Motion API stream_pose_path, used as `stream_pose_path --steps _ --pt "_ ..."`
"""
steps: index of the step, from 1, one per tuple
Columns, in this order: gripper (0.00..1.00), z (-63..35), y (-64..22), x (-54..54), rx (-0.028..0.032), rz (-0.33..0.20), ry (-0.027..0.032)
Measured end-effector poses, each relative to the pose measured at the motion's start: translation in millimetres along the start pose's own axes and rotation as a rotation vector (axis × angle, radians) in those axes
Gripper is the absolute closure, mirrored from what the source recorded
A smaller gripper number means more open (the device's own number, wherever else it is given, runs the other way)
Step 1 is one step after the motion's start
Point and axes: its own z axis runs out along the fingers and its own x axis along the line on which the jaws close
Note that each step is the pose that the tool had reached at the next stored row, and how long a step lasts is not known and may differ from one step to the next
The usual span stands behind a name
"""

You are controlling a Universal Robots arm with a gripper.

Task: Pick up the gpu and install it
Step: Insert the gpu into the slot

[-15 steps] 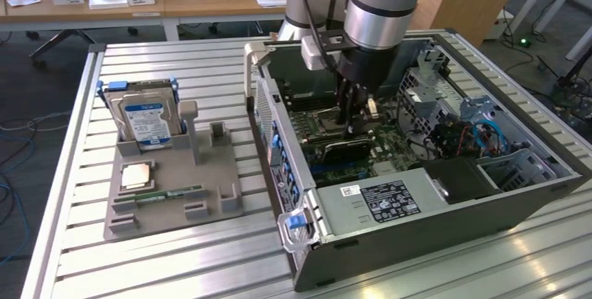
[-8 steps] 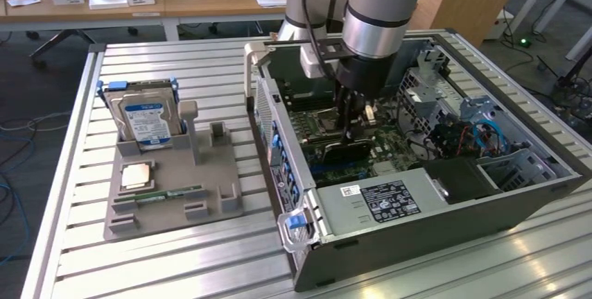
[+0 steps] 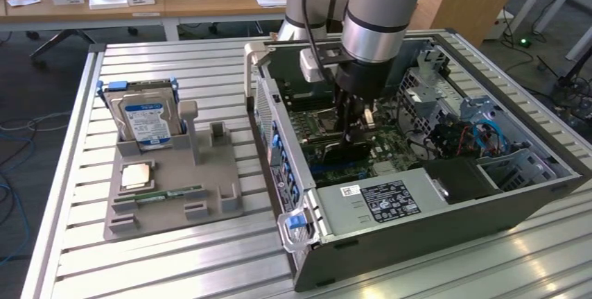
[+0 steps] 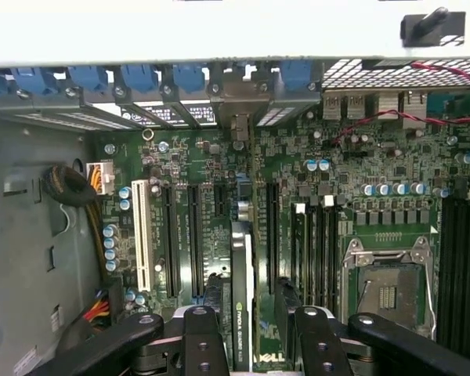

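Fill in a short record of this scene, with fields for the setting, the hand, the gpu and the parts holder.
setting: open computer case lying on a slatted metal table
hand: hand open, lowered inside the case over the motherboard
gpu: gpu standing edge-on on the motherboard among the expansion slots, between the hand's fingers, not gripped
holder: grey holder at the exterior view's left of the case, carrying an upright hard drive, a processor chip and a memory stick

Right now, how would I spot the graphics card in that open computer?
Look inside the open computer case on the slatted table, at its green motherboard. Under the gripper, the gpu stands on edge: a thin dark card, the only one upright among empty slots.
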Motion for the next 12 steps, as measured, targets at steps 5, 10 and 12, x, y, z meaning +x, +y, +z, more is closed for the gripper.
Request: stream_pose_path --steps 5,10,12 --pt "0.6 8.7 0.7 0.2 0.0 0.0 0.0" --pt "0.6 11.8 1.0 0.3 0.0 0.0 -0.0003" --pt "0.6 12.7 1.4 0.3 -0.0002 0.0 -0.0008"
